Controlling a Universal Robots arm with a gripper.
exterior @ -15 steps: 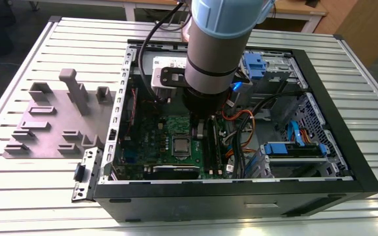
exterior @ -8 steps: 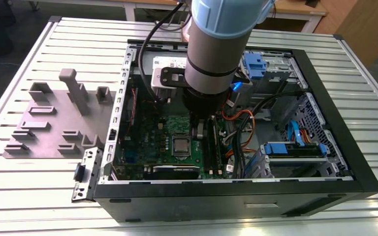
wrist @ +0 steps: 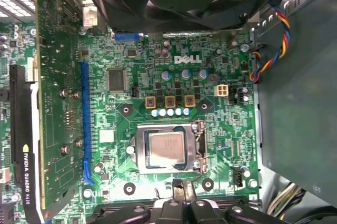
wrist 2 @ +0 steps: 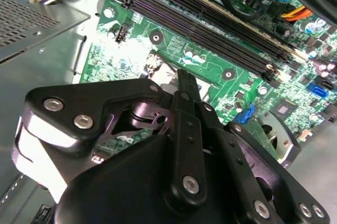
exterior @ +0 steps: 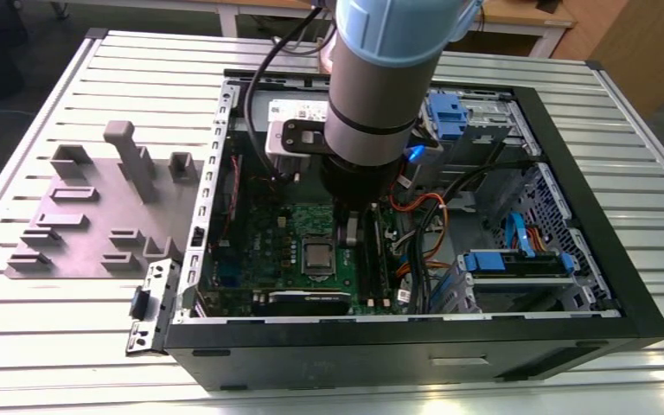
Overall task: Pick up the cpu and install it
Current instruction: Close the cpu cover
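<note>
CPU (wrist: 166, 149) seated flat in the socket frame (wrist: 167, 149) at the motherboard's (wrist: 174, 84) centre, placed for clamping. End effector (wrist: 181, 195) hovers just beyond the socket's 6 o'clock edge, carrying nothing; its fingers are closed.

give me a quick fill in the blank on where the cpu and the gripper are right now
1. The small square silvery-grey cpu lies in the metal ____ on the green motherboard.
2. The black gripper holds ____.
3. The grey plastic tray with raised blocks lies ____ the black computer case.

Missing words: socket; nothing; outside
</note>
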